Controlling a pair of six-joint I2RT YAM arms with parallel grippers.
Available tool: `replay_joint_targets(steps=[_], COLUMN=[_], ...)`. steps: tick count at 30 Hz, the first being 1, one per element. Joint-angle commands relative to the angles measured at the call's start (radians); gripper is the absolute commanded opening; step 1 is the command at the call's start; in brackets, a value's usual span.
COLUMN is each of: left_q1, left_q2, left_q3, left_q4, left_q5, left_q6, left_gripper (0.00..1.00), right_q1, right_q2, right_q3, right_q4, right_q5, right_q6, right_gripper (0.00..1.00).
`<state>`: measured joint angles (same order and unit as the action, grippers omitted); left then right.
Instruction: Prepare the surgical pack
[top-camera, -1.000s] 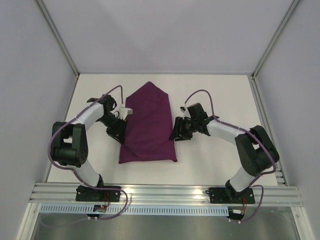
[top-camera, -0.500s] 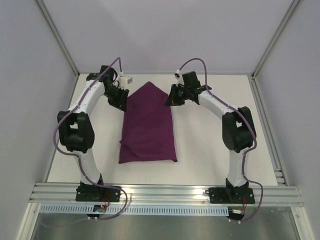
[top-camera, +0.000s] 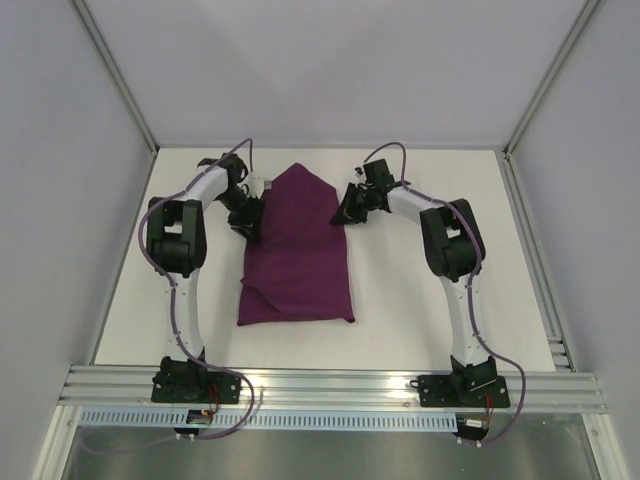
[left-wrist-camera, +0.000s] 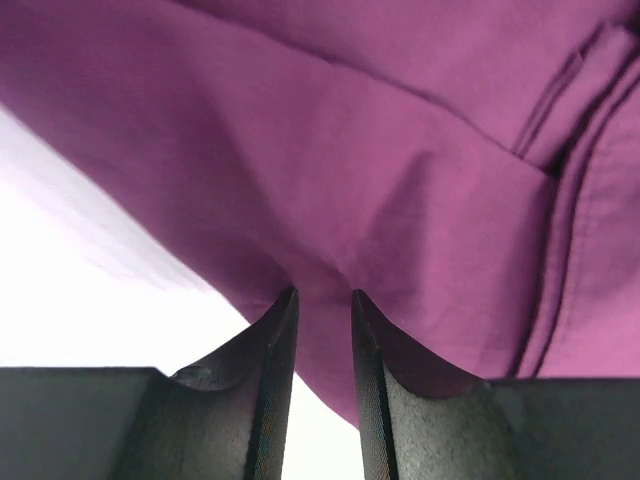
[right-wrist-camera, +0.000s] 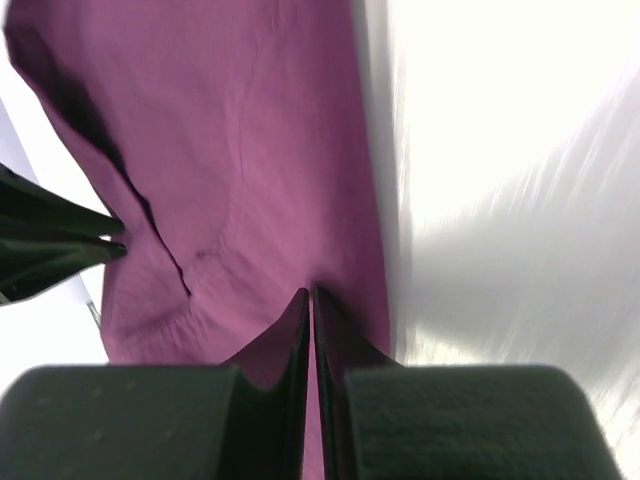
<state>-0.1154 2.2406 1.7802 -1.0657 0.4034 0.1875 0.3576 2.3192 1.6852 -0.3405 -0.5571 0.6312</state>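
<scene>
On the left, the left gripper (top-camera: 247, 217) sits at the left edge of the purple fabric sheet (top-camera: 297, 250), towards its far end; in the left wrist view its fingers (left-wrist-camera: 272, 335) stand slightly apart with the cloth lying beneath the tips, and creases fan out from that spot, so it reads as resting on the fabric edge.

In the middle, the sheet lies folded on the white table (top-camera: 420, 300) as a long bundle, pointed at the far end and square at the near end, with an overlapping flap showing at its near left corner; no tray, scissors, gauze or packets show, and whether they lie wrapped inside cannot be told.

On the right, the right gripper (top-camera: 346, 212) meets the opposite edge of the sheet, about level with the left one; its fingers (right-wrist-camera: 296, 320) are all but touching, pressing on top of the cloth.

The step in hand looks like wrapping: both arms touch the side edges below the point, ready to fold or tighten the pack. The next move probably calls for both grippers to travel together, low and in step, so that neither edge slips free and the bundle does not drag or open.
</scene>
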Motion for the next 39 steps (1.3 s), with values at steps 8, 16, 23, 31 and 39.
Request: replay_joint_targets(steps=[8,16,23,31,39], left_q1=[0.013,0.029,0.051,0.079,0.079], left_q2=[0.034,0.182,0.120,0.126,0.195], left_q3=[0.165,0.384,0.361,0.341,0.343], left_q4=[0.105,0.036,0.081,0.078,0.067], left_q5=[-0.096,-0.173,-0.160,-0.144,-0.072], left_q6=[-0.091,-0.143,-0.164,-0.161,-0.172], left_gripper=[0.42,0.43,0.47,0.53,0.54], right_q1=[-0.028,-0.060,-0.060,-0.060,-0.062], right_q2=[0.172,0.365,0.231,0.158,0.216], right_q3=[0.288,0.588,0.542,0.458,0.462], right_q4=[0.019,-0.100,-0.057,-0.098,-0.133], right_q5=[0.074,0.066,0.077,0.169,0.160], right_q6=[0.146,0.229,0.177,0.067,0.051], right_gripper=[0.11,0.11,0.25,0.39,0.42])
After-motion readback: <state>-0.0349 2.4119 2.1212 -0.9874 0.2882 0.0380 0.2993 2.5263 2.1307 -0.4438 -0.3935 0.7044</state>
